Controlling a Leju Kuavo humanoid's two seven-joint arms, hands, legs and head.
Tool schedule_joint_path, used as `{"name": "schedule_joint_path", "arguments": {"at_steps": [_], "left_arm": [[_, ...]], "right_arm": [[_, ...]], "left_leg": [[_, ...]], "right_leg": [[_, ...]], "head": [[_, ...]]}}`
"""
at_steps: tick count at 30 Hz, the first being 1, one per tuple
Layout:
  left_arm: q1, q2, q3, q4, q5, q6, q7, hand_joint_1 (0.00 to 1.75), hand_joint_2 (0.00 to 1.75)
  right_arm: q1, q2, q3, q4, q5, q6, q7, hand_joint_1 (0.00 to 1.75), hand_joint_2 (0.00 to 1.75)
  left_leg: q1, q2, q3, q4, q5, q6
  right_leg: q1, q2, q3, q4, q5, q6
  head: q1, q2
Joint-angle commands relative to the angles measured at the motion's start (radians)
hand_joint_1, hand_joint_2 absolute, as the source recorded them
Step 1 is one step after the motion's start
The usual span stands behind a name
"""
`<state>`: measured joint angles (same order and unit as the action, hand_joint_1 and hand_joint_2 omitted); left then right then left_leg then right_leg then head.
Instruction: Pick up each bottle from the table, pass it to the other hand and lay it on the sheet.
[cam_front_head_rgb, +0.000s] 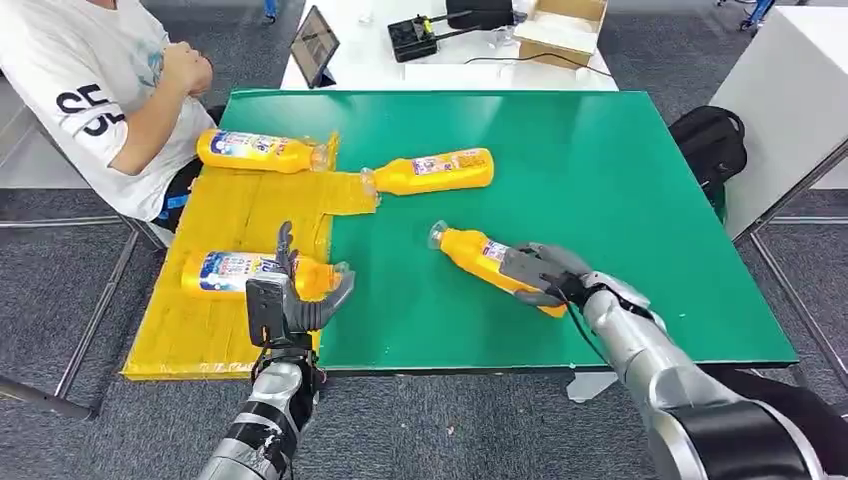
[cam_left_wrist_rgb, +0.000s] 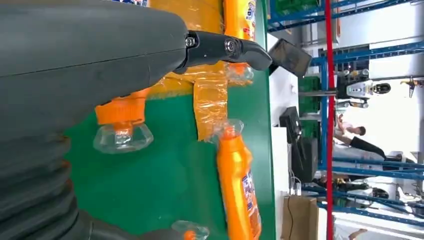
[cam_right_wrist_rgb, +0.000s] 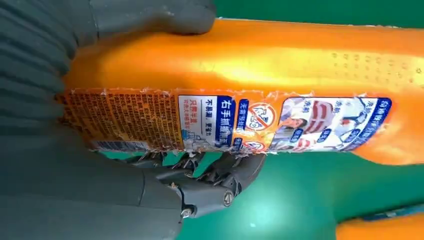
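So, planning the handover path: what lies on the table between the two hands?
Head view: bare green table between left hand and right hand, which grips a bottle.

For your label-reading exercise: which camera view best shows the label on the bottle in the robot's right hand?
The right wrist view: the label is close up. In the head view, the right hand hides part of the label on this bottle; in the left wrist view, just its cap shows.

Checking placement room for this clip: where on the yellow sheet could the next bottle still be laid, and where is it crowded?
Free: the yellow sheet between the far bottle and the near bottle, and its near-left corner by the table edge. Crowded: the sheet's right edge, where the left hand hovers by the near bottle's cap and the middle bottle has its cap on the sheet. The right hand grips the fourth bottle.
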<state>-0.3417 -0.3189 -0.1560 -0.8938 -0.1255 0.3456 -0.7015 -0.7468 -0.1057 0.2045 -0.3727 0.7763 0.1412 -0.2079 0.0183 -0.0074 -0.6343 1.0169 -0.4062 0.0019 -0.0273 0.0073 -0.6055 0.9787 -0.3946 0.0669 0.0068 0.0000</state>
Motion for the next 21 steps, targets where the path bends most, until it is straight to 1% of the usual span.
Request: {"name": "schedule_joint_path", "arguments": {"at_steps": [1, 2, 3, 4, 5, 6, 7, 8, 9, 10, 11, 12, 13, 14, 15, 16, 18, 19, 21], "left_arm": [[-0.015, 0.014, -0.003, 0.045, 0.001, 0.010, 0.003, 0.00, 1.75], [-0.002, 0.018, -0.001, 0.027, -0.001, 0.014, 0.003, 0.00, 1.75], [0.019, 0.022, 0.006, 0.003, -0.006, 0.017, 0.003, 0.00, 1.75], [0.032, 0.023, 0.012, -0.011, -0.010, 0.017, 0.003, 0.00, 1.75], [0.046, 0.021, 0.017, -0.022, -0.017, 0.015, 0.003, 0.00, 1.75], [0.049, 0.016, 0.024, -0.026, -0.024, 0.009, 0.003, 0.00, 1.75], [0.049, 0.013, 0.024, -0.024, -0.027, 0.008, 0.003, 0.00, 1.75], [0.046, 0.007, 0.024, -0.020, -0.029, 0.008, 0.003, 0.00, 1.75], [0.043, 0.001, 0.019, -0.017, -0.023, -0.006, 0.003, 0.00, 1.75], [0.040, -0.003, 0.017, -0.010, -0.018, -0.015, 0.003, 0.00, 1.75], [0.040, -0.007, 0.014, -0.009, -0.016, -0.022, 0.003, 0.00, 1.75], [0.037, -0.011, 0.009, -0.004, -0.010, -0.034, 0.003, 0.00, 1.75], [0.035, -0.014, 0.006, 0.001, -0.002, -0.050, 0.003, 0.00, 1.75], [0.036, -0.016, 0.005, 0.000, -0.001, -0.052, 0.003, 0.00, 1.75], [0.034, -0.020, 0.004, 0.006, 0.015, -0.084, 0.003, 0.00, 1.75], [0.034, -0.021, -0.001, 0.005, 0.015, -0.096, 0.003, 0.00, 1.75], [0.039, -0.025, -0.007, 0.000, 0.019, -0.115, 0.003, 0.00, 1.75], [0.041, -0.026, -0.009, 0.001, 0.024, -0.133, 0.003, 0.00, 1.75], [0.042, -0.027, -0.010, 0.000, 0.024, -0.136, 0.003, 0.00, 1.75]], "right_arm": [[0.070, 0.048, -0.008, 0.019, -0.020, -0.070, -0.037, 1.75, 1.75], [0.090, 0.077, -0.035, -0.018, -0.046, -0.151, -0.093, 1.75, 1.75], [0.131, 0.133, -0.084, -0.104, -0.091, -0.281, -0.168, 1.75, 1.75], [0.179, 0.179, -0.110, -0.209, -0.112, -0.394, -0.226, 1.75, 1.75], [0.268, 0.225, -0.132, -0.414, -0.140, -0.477, -0.245, 1.75, 1.75], [0.345, 0.246, -0.135, -0.600, -0.154, -0.525, -0.237, 1.75, 1.75], [0.385, 0.256, -0.133, -0.704, -0.162, -0.550, -0.232, 1.75, 1.75], [0.438, 0.265, -0.132, -0.844, -0.165, -0.593, -0.225, 1.75, 1.75], [0.478, 0.277, -0.137, -0.941, -0.174, -0.648, -0.238, 1.75, 1.75], [0.501, 0.280, -0.139, -0.992, -0.174, -0.680, -0.249, 1.75, 1.75], [0.518, 0.285, -0.145, -1.028, -0.182, -0.710, -0.265, 1.75, 1.75], [0.536, 0.288, -0.152, -1.056, -0.185, -0.742, -0.285, 1.75, 1.75], [0.549, 0.293, -0.159, -1.077, -0.205, -0.763, -0.307, 1.75, 1.75], [0.554, 0.292, -0.160, -1.081, -0.209, -0.767, -0.313, 1.75, 1.75], [0.565, 0.297, -0.170, -1.093, -0.223, -0.791, -0.338, 1.75, 1.75], [0.573, 0.299, -0.174, -1.103, -0.224, -0.806, -0.352, 1.75, 1.75], [0.582, 0.304, -0.179, -1.106, -0.228, -0.814, -0.363, 1.75, 1.75], [0.585, 0.306, -0.183, -1.103, -0.229, -0.817, -0.365, 1.75, 1.75], [0.586, 0.307, -0.184, -1.103, -0.232, -0.817, -0.367, 1.75, 1.75]], "left_leg": [[0.001, -0.002, 0.003, -0.002, 0.000, 0.000], [0.002, -0.002, 0.004, -0.002, 0.000, 0.001], [0.002, 0.002, 0.005, -0.003, 0.000, 0.000], [0.002, 0.002, 0.005, -0.002, -0.001, 0.000], [0.001, 0.004, 0.005, -0.002, -0.001, 0.000], [0.003, 0.008, 0.007, -0.002, -0.002, 0.000], [0.002, 0.006, 0.005, -0.002, -0.001, 0.000], [0.002, 0.011, 0.005, -0.002, -0.003, -0.001], [0.001, 0.006, 0.001, -0.001, -0.002, -0.001], [0.001, 0.002, -0.001, -0.001, -0.001, -0.001], [0.002, 0.000, 0.000, 0.000, -0.003, -0.001], [0.003, -0.002, -0.002, 0.000, -0.002, -0.001], [0.003, -0.005, -0.005, 0.000, 0.000, 0.000], [0.004, -0.008, -0.005, 0.001, -0.002, 0.000], [0.003, -0.008, -0.006, 0.000, -0.001, 0.000], [0.003, -0.008, -0.004, 0.001, -0.003, 0.001], [0.003, -0.007, -0.008, 0.000, -0.001, 0.000], [0.003, -0.006, -0.005, 0.000, -0.003, 0.001], [0.002, -0.007, -0.007, -0.001, -0.002, 0.000]], "right_leg": [[0.002, -0.003, 0.004, -0.002, 0.000, -0.003], [0.002, -0.004, 0.006, -0.003, 0.000, -0.004], [0.002, 0.001, 0.006, -0.003, 0.000, -0.004], [0.002, 0.001, 0.007, -0.003, 0.000, -0.003], [0.002, 0.003, 0.005, -0.002, 0.000, -0.002], [0.003, 0.007, 0.007, -0.002, 0.001, -0.004], [0.002, 0.006, 0.005, -0.001, 0.000, -0.003], [0.003, 0.009, 0.003, 0.000, 0.000, -0.005], [0.002, 0.004, 0.001, 0.001, -0.001, -0.004], [0.002, 0.001, -0.002, 0.002, -0.001, -0.003], [0.002, -0.001, 0.000, 0.003, -0.004, -0.005], [0.003, -0.002, -0.001, 0.003, -0.005, -0.004], [0.004, -0.004, -0.003, 0.002, -0.004, -0.004], [0.004, -0.007, -0.001, 0.003, -0.006, -0.004], [0.003, -0.007, -0.002, 0.002, -0.005, -0.004], [0.004, -0.008, 0.001, 0.002, -0.007, -0.005], [0.002, -0.007, -0.003, 0.001, -0.005, -0.005], [0.002, -0.007, 0.000, 0.001, -0.006, -0.006], [0.001, -0.007, -0.003, 0.001, -0.005, -0.005]], "head": [[0.000, 0.000], [0.000, 0.000], [0.000, 0.000], [0.000, 0.000], [0.001, 0.000], [0.000, 0.000], [0.001, 0.000], [0.000, 0.000], [0.000, 0.000], [-0.001, 0.000], [0.000, 0.000], [0.000, 0.000], [0.000, 0.000], [0.000, 0.000], [0.000, 0.000], [0.000, 0.000], [0.000, 0.000], [0.000, 0.000], [0.000, 0.000]]}}
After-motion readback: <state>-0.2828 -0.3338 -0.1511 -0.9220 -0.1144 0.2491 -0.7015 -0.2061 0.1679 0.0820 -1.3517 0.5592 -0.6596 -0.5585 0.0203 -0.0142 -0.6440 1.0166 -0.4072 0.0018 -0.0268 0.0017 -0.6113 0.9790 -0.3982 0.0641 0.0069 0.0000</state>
